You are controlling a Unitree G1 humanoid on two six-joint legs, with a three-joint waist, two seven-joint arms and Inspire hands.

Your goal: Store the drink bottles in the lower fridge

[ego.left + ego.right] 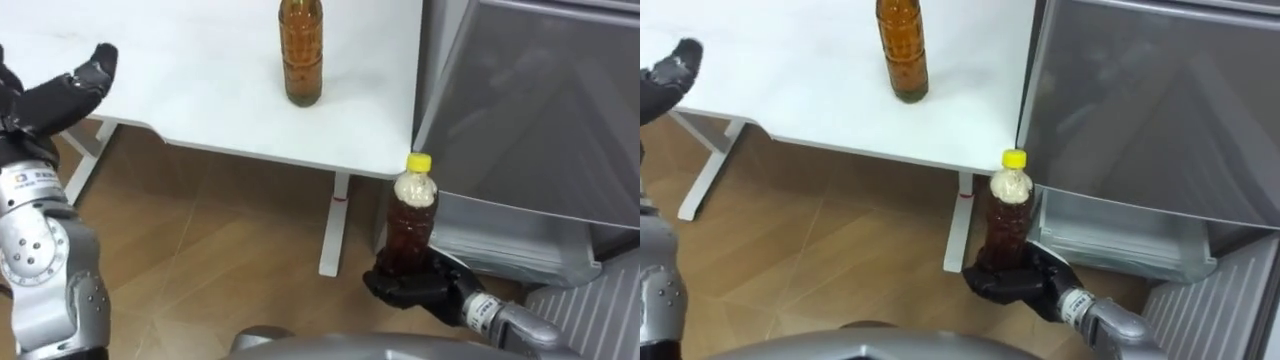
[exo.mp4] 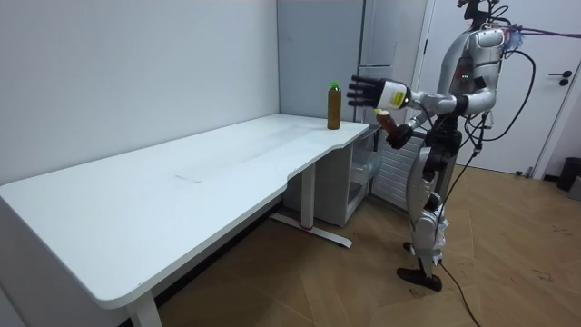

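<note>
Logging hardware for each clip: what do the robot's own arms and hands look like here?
The left hand and right hand are both black and human-shaped. The forearms are silver-grey metal cylinders with rounded joint housings. Each wrist carries a small white label with dark print.

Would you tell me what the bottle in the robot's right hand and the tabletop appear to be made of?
The bottle looks like clear plastic: brown drink shows through, with a yellow cap on top. The tabletop seems white matte laminate or painted board: smooth, faint sheen.
</note>
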